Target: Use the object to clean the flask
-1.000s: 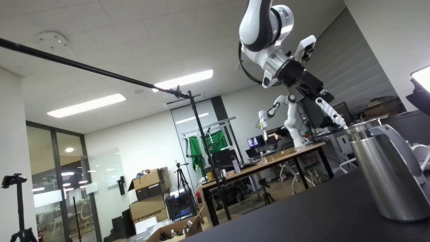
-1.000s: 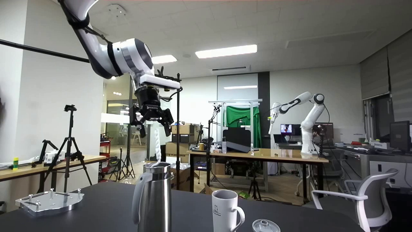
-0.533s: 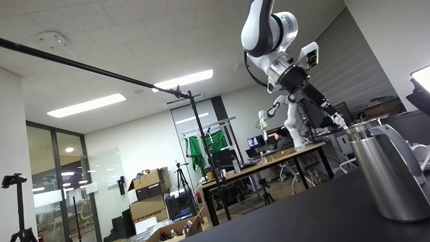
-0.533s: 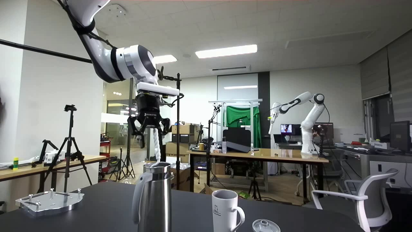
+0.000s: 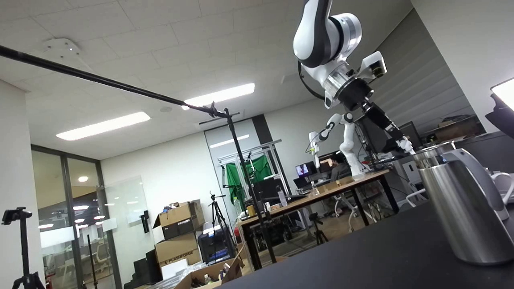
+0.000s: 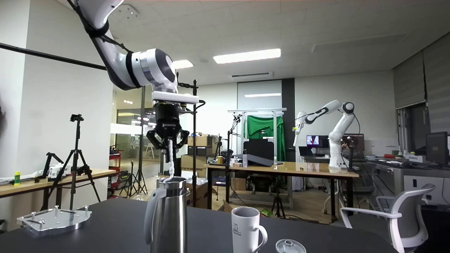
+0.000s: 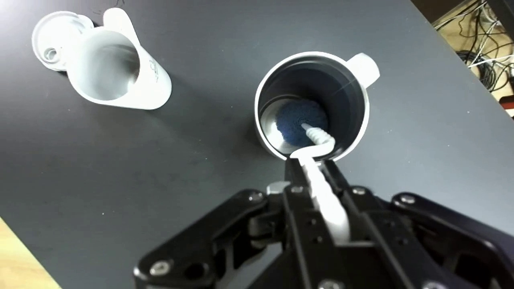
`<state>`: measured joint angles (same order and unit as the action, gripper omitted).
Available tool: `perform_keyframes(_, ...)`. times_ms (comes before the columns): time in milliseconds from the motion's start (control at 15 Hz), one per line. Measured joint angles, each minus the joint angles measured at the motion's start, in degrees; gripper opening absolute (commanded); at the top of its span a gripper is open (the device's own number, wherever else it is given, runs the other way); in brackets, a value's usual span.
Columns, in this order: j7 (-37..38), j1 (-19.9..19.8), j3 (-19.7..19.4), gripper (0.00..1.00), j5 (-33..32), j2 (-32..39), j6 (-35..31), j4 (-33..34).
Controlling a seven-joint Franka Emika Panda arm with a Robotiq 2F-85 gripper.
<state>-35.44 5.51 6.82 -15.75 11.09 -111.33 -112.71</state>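
Wrist view has the black two-fingered tool (image 7: 311, 167) pinching a slender white twisted stick (image 7: 327, 202), its jaws pressed along both sides. The stick lies lengthwise between the jaws and reaches out past their tips, leading away from the tool. Beyond the tips it kinks sideways, then narrows to a thin end inside a tall brushed-silver metal flask (image 7: 347, 112), pointing at a dark blue round patch (image 7: 293, 116) near the bottom; whether the patch belongs to the stick cannot be told. In both exterior views the tool is higher than the flask's rim; in an exterior view the stick (image 6: 171, 160) hangs almost upright, lower end at the mouth. A white handled mug (image 6: 242, 228) stands beside the flask on the dark worktop (image 7: 120, 172).
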Motion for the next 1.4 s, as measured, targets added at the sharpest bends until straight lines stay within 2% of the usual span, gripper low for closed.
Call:
perform_keyframes(333, 1.63, -1.43, -0.82, 0.04, 0.44, -1.39, -1.08, -1.13)
perform_keyframes(600, 3.59, -2.72, -1.79, 0.04, 1.65, -5.92, -4.72, -6.2)
perform_keyframes(1000, 9.35, -3.17, -2.89, 0.04, 3.6, -14.72, -15.38, -17.47)
perform_keyframes(1400, 16.2, -3.17, -3.57, 0.04, 4.21, -18.6, -23.92, -25.22)
